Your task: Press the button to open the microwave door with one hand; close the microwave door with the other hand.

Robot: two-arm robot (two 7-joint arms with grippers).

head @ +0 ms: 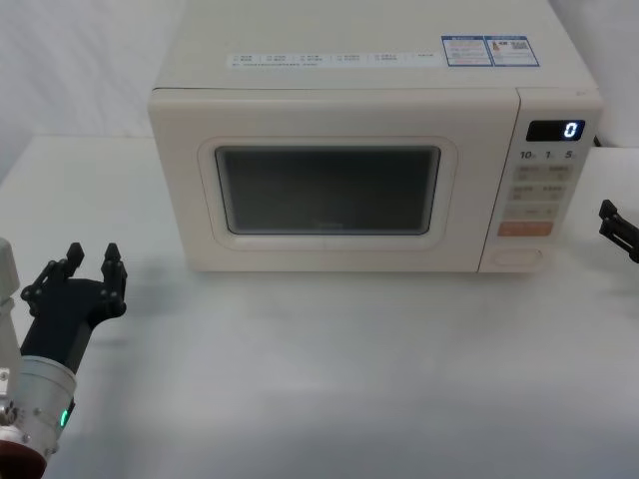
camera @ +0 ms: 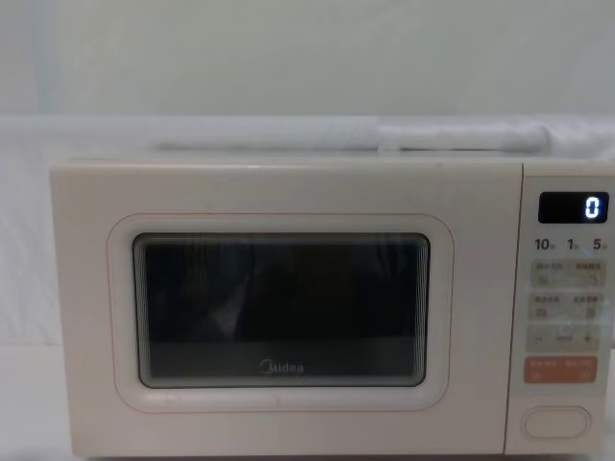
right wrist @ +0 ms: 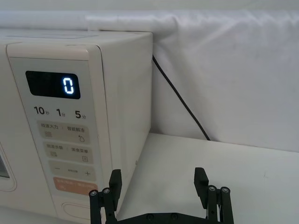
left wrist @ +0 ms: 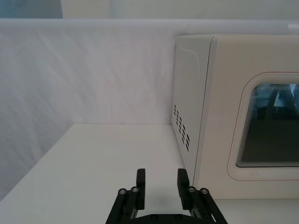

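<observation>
Microwave door (head: 329,190) shut; right gripper (right wrist: 159,179) open beside panel edge

- The microwave (head: 369,140) is seen square-on, its microwave door (head: 329,190) shut flush.
- A 0 is shown on the display (head: 556,131).
- The left gripper (head: 90,265) is held open, low at the left, apart from the microwave.
- The right gripper (head: 617,230) is glimpsed at the right edge, beside the control panel (head: 539,190).

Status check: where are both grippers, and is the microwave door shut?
Left gripper open, left of cream microwave. Right gripper open, beside control panel. Door shut, oval button unpressed. Nothing in the way.
</observation>
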